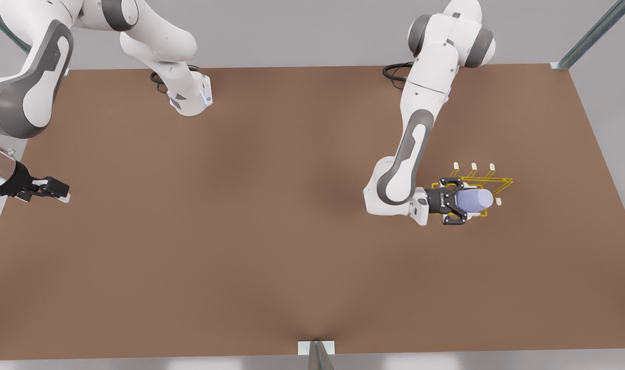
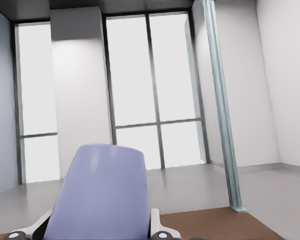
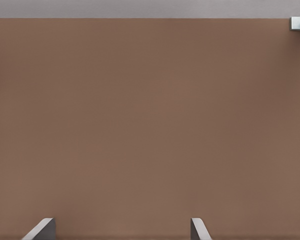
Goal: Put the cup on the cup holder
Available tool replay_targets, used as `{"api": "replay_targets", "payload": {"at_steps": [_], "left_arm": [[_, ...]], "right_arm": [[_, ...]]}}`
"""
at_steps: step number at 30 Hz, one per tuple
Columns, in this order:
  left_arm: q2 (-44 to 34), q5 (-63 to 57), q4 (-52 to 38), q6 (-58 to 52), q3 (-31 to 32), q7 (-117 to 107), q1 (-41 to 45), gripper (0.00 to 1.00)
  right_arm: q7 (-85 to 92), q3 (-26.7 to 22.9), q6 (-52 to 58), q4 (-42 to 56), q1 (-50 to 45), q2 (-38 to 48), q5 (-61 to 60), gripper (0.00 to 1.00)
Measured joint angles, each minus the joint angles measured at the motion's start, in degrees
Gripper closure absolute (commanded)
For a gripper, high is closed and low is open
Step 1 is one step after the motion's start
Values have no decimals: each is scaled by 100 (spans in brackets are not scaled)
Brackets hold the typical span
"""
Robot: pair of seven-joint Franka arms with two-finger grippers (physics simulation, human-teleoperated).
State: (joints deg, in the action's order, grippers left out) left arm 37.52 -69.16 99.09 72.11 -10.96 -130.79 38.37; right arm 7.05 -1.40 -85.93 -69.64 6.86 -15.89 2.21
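Nearest to you in the left wrist view sits the small matte lavender-blue tapered cup (image 2: 101, 192), clenched between the two fingers (image 2: 157, 227) of the left claw, with windows and a pale green post beyond it. In the front view that left claw (image 1: 458, 201) lies at the right of the frame, level and pointing toward the frame's right edge, the cup (image 1: 474, 199) lying on its side in the grasp.

Just past the cup, and partly behind it, stands the thin yellow wire cup holder (image 1: 484, 181) with white-tipped prongs (image 1: 473, 166), resting on the brown surface (image 1: 271, 231). The cup overlaps the frame of the rack, yet you cannot tell from here whether it touches a prong.

Your step, as I judge it, is seating the cup. Line its open mouth up with one prong before you ease off, and keep the grip firm until the wire carries the weight; a thin rack may shift if nudged sideways.

Far off at the left edge of the front view, the right claw (image 1: 53, 189) waits with fingers spread, holding nothing.
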Motion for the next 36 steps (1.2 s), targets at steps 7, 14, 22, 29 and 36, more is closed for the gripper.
{"api": "replay_targets", "payload": {"at_steps": [7, 14, 22, 29, 36], "left_arm": [[200, -79, 61, 115, -220, -359, -36, 20], [357, -99, 200, 210, -338, -620, -30, 20], [136, -21, 714, 210, -357, -886, 23, 20], [101, 37, 788, 205, -348, -1074, 41, 20], [121, 160, 789, 173, -342, -1206, 151, 20]], "right_arm": [[-1, 0, -3, 0, 0, 0, 1, 0], [-1, 0, -4, 0, 0, 0, -1, 0], [-2, 0, -5, 0, 0, 0, -1, 0], [-1, 17, -5, -1, -16, 0, -2, 0], [-1, 17, -5, 0, -10, -1, 0, 0]]}}
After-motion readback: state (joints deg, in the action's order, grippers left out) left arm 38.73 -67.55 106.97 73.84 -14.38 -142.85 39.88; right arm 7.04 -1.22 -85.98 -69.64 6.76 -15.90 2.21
